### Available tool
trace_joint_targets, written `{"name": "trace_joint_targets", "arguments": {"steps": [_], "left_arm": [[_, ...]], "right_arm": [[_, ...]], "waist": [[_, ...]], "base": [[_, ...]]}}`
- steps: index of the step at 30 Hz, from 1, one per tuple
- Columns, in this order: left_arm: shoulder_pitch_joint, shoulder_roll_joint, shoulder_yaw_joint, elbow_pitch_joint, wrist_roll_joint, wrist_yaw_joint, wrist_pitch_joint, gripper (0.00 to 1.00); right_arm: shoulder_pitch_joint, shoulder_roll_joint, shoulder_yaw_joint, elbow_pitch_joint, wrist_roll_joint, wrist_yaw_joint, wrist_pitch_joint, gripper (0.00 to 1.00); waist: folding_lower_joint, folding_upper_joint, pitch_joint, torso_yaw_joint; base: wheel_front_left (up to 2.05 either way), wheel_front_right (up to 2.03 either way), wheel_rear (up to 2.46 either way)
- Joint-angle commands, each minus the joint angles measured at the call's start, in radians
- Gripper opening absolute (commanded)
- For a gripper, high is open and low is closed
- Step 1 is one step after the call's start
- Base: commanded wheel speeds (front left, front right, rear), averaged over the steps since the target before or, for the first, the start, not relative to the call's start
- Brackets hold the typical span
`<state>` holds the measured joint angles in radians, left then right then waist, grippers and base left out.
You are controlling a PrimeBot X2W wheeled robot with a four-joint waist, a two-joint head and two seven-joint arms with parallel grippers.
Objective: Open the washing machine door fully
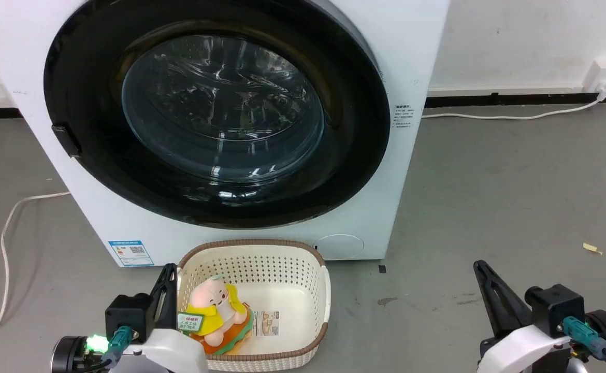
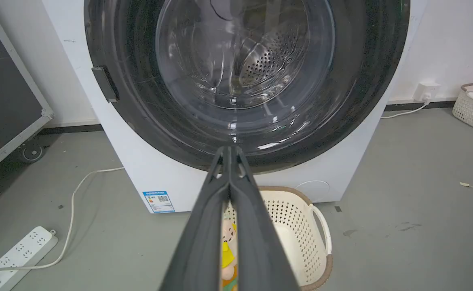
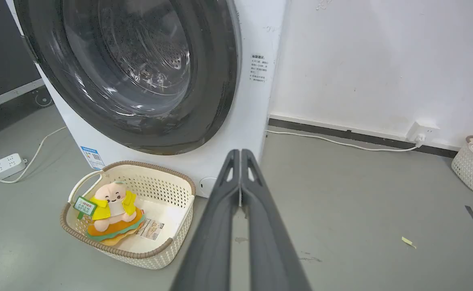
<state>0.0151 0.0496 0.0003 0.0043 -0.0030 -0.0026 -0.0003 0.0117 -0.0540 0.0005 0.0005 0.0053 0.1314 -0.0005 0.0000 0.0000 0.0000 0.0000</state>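
The washing machine (image 1: 417,52) is white, its door (image 1: 220,111) glossy black around clear glass, its label (image 1: 130,252) blue, the floor (image 1: 489,181) grey, the basket (image 1: 261,267) cream with rows of small holes and a brown rim, the toy (image 1: 216,310) pink, yellow, orange and green.

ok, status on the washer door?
Left gripper shut, right gripper shut, both low, touching nothing. Round black-rimmed glass washing machine door closed. Cream perforated basket on floor below it.

One white front-loading washing machine (image 1: 412,57), with one round black-rimmed glass door (image 1: 220,109), ahead of two dark-fingered claws, the left claw (image 1: 169,270) and the right claw (image 1: 479,267). Two cream perforated plastic baskets: one basket (image 1: 326,295) just beside the left claw, the other basket (image 3: 471,173) well right of the right claw. One pink-and-yellow plush doll (image 1: 215,311). One white power strip (image 2: 16,254).
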Motion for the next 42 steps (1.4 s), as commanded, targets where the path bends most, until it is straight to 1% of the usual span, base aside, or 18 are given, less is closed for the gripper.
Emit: {"name": "trace_joint_targets", "arguments": {"steps": [1,32,33,42], "left_arm": [[-0.015,0.001,0.0,-0.004,0.003,0.003,0.0,0.0],[0.0,0.0,0.0,0.0,0.0,0.0,0.0,0.0],[0.0,0.0,0.0,0.0,0.0,0.0,0.0,1.0],[0.001,0.0,-0.008,0.003,0.001,-0.001,-0.013,1.0]], "right_arm": [[-0.012,0.004,0.0,0.0,-0.005,-0.001,0.0,0.0],[0.0,0.0,0.0,0.0,0.0,0.0,0.0,0.0],[0.0,0.0,0.0,0.0,0.0,0.0,-0.001,1.0],[0.003,0.0,0.003,-0.001,0.007,0.0,-0.013,1.0]], "waist": [[0.0,0.0,0.0,0.0],[0.0,0.0,0.0,0.0],[0.0,0.0,0.0,0.0],[0.0,0.0,0.0,0.0]], "base": [[0.0,0.0,0.0],[0.0,0.0,0.0],[0.0,0.0,0.0],[0.0,0.0,0.0]]}}
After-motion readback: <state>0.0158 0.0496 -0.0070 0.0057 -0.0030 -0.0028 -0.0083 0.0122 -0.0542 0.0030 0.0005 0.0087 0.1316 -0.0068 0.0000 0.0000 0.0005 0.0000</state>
